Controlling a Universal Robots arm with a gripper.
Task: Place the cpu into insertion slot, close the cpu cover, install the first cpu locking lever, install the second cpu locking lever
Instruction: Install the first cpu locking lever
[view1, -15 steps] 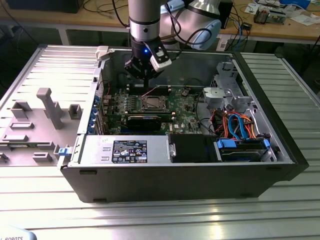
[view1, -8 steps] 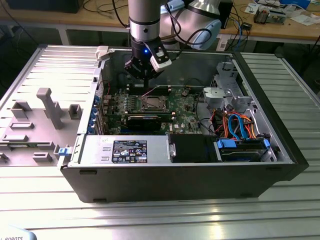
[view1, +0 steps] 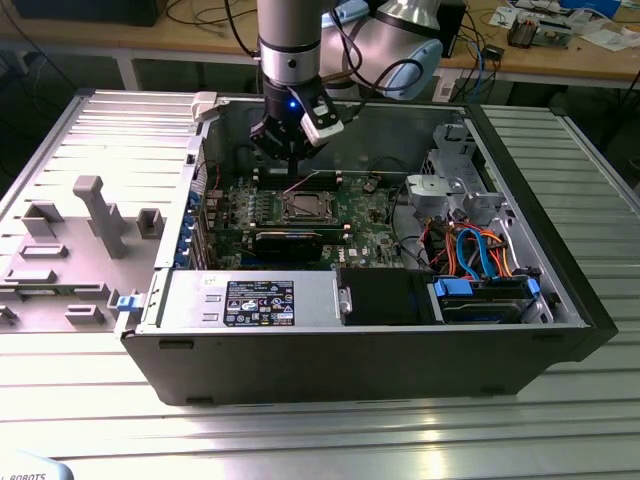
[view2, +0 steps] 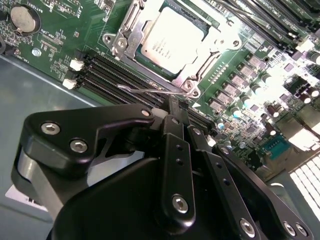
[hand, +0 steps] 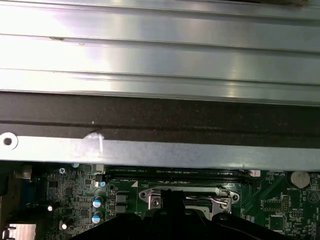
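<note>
some legible print on the board

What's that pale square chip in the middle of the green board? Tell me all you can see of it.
The cpu is a flat square with a dull, pale metal face bearing faint print. It lies level in the insertion slot, and the silver cpu cover frames it, overlapping its edges. The gripper hangs close beside the socket, apart from the chip.

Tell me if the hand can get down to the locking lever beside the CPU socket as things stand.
Probably yes. The hand hovers just off the thin wire lever at the cpu cover's edge, with open board between them and nothing over it.
</note>
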